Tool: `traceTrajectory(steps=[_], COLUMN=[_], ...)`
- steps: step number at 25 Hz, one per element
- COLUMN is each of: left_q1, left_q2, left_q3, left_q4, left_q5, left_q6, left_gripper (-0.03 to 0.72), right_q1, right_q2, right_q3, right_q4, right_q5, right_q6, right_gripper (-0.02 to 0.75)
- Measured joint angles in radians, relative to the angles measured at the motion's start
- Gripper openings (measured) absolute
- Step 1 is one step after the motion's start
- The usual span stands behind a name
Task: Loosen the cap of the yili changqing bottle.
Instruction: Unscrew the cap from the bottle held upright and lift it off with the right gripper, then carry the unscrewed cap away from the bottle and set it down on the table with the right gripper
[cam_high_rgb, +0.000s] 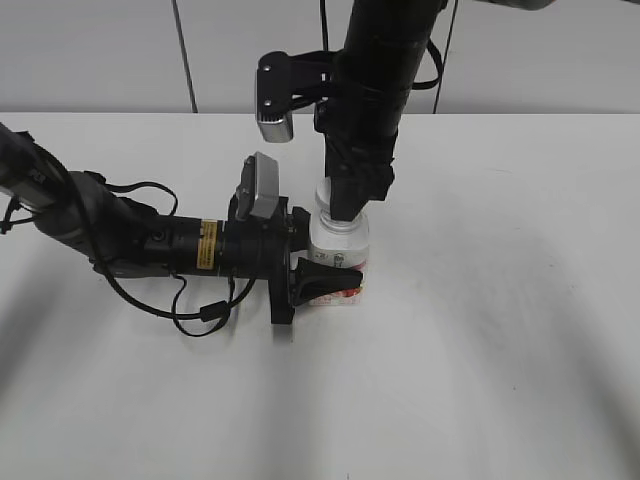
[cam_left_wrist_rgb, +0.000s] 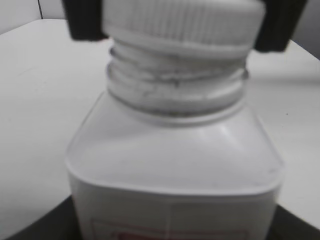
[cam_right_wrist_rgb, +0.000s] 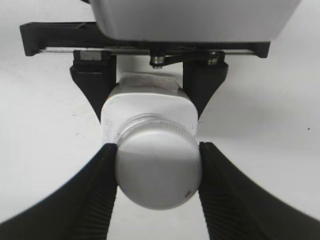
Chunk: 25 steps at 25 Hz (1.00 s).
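Note:
The yili changqing bottle (cam_high_rgb: 338, 262), white and squarish with a pink-red label, stands upright on the table. My left gripper (cam_high_rgb: 318, 277) reaches in from the left and is shut on the bottle's lower body. In the left wrist view the bottle (cam_left_wrist_rgb: 175, 165) fills the frame, its threaded neck showing below the cap (cam_left_wrist_rgb: 182, 20). My right gripper (cam_high_rgb: 346, 208) comes straight down from above and is shut on the white ribbed cap (cam_right_wrist_rgb: 157, 167). In the right wrist view both black fingers of my right gripper (cam_right_wrist_rgb: 158, 170) press the cap's sides, with the bottle's shoulders (cam_right_wrist_rgb: 147, 107) below.
A white table (cam_high_rgb: 500, 350) spreads all around the bottle. A pale wall (cam_high_rgb: 100, 50) rises behind the table's far edge. My left arm with its cables (cam_high_rgb: 150, 240) lies low along the left side of the table.

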Motion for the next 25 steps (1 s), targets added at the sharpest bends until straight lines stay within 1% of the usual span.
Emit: traceTrajectory(steps=[6,13,17,21,25], left_q1=[0.0,0.0,0.0,0.0,0.0], left_q2=[0.0,0.0,0.0,0.0,0.0], left_q3=[-0.001,-0.001,-0.001,-0.001,-0.002], left_q4=[0.0,0.0,0.0,0.0,0.0], left_q5=[0.0,0.0,0.0,0.0,0.0], left_q6=[0.0,0.0,0.0,0.0,0.0], left_gripper=[0.407,0.407,0.407,0.407,0.407], right_q1=[0.0,0.0,0.0,0.0,0.0], right_q2=[-0.001,-0.049,-0.067,-0.075,-0.075], right_q3=[-0.009,-0.009,-0.009,-0.009,-0.009], right_q4=[0.0,-0.001,-0.001,-0.016,-0.089], right_q5=[-0.005,-0.006,-0.006,-0.006,-0.006], right_q6=[0.006,0.107,0.244,0.48,0.724], right_gripper=[0.393,0.393,0.393,0.393,0.393])
